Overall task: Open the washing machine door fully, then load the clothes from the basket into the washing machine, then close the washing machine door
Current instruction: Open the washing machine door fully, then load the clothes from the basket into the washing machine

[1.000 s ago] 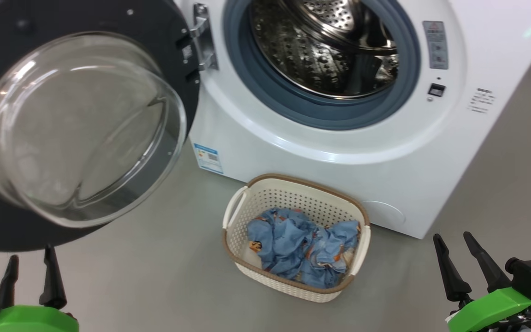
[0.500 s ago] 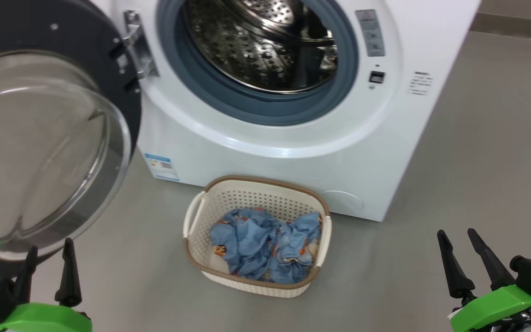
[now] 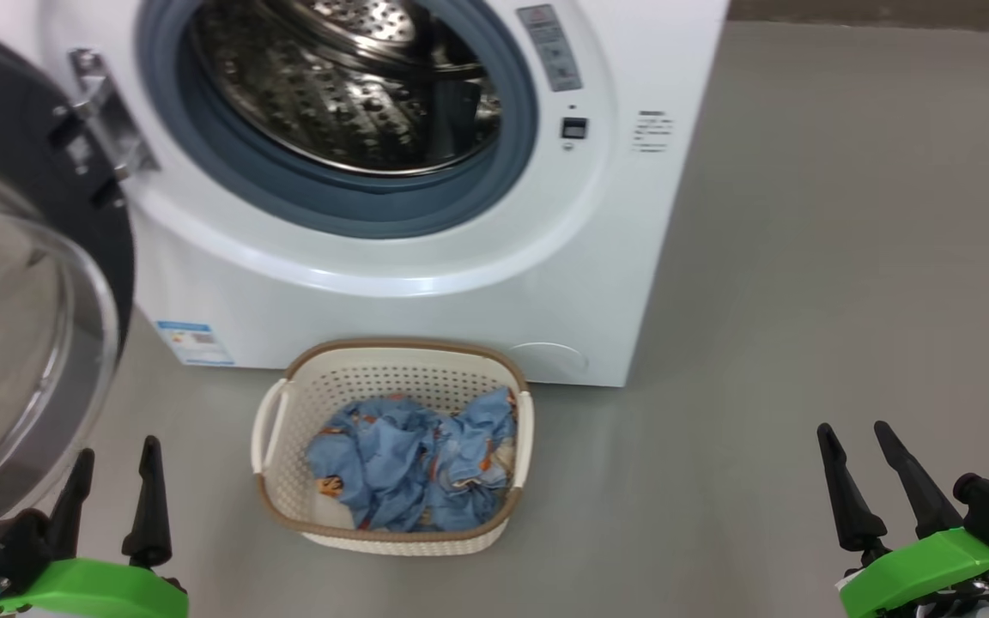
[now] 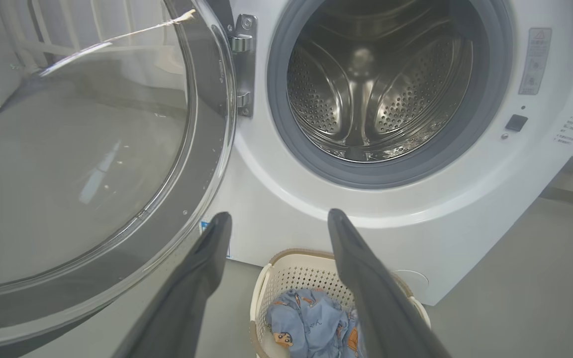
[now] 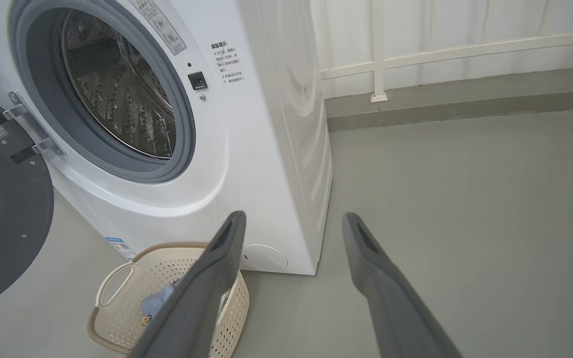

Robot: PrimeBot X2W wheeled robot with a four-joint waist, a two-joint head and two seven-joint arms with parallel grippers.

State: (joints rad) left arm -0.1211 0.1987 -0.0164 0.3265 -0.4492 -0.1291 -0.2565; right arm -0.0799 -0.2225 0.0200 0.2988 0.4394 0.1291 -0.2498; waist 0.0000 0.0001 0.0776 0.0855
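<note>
clothes (image 3: 413,468) lie bunched in the basket (image 3: 400,382), ahead of both claws and nearer the left gripper (image 3: 117,451). washing machine (image 3: 426,300) stands just behind the basket, steel drum (image 3: 348,86) exposed. washing machine door (image 3: 22,283) hangs swung wide, right above the left gripper. right gripper (image 3: 852,427) is well off to the side over grey floor (image 3: 803,300). both claws are spread wide, holding and touching nothing.

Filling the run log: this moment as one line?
black-rimmed round glass door open | light-blue fabric garments in cream perforated basket | left claw open | right claw open
</note>
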